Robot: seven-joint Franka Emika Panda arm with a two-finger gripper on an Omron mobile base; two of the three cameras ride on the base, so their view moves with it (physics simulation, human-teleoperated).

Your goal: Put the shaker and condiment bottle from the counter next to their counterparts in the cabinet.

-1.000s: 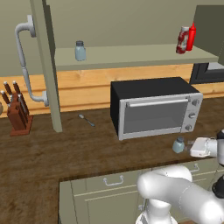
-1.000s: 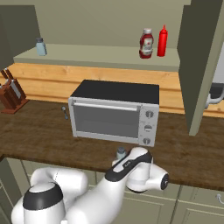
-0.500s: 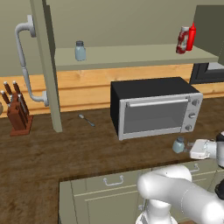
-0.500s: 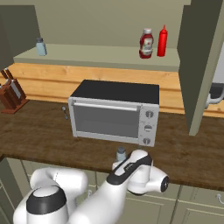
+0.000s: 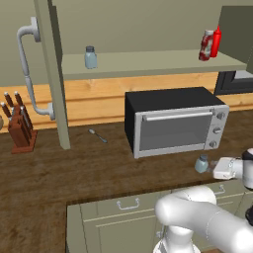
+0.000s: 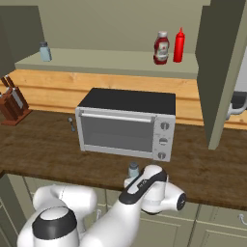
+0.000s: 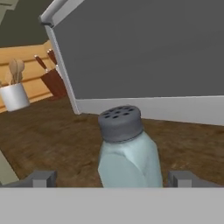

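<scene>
The shaker (image 7: pixel 127 153), pale blue glass with a grey cap, stands upright on the counter (image 5: pixel 74 168) in front of the toaster oven. My gripper (image 7: pixel 111 179) is open, one fingertip on each side of the shaker and neither touching it. From the base it is the shaker (image 5: pixel 201 163) with the gripper (image 5: pixel 212 166) just to its right. The condiment bottle (image 5: pixel 207 45) stands on the cabinet shelf (image 5: pixel 148 64) beside the tall red squeeze bottle (image 5: pixel 216 42). A second shaker (image 5: pixel 90 57) stands at the shelf's left.
The black toaster oven (image 5: pixel 175 121) stands right behind the shaker. A knife block (image 5: pixel 20 128) sits at the counter's left, a spoon (image 5: pixel 97 135) lies mid-counter, and the open cabinet door with its curved handle (image 5: pixel 27 74) hangs at the left. A white utensil cup (image 7: pixel 14 94) stands further off.
The hand has crept slightly closer to the shaker on the counter. The jaws stay open and nothing else has moved.
</scene>
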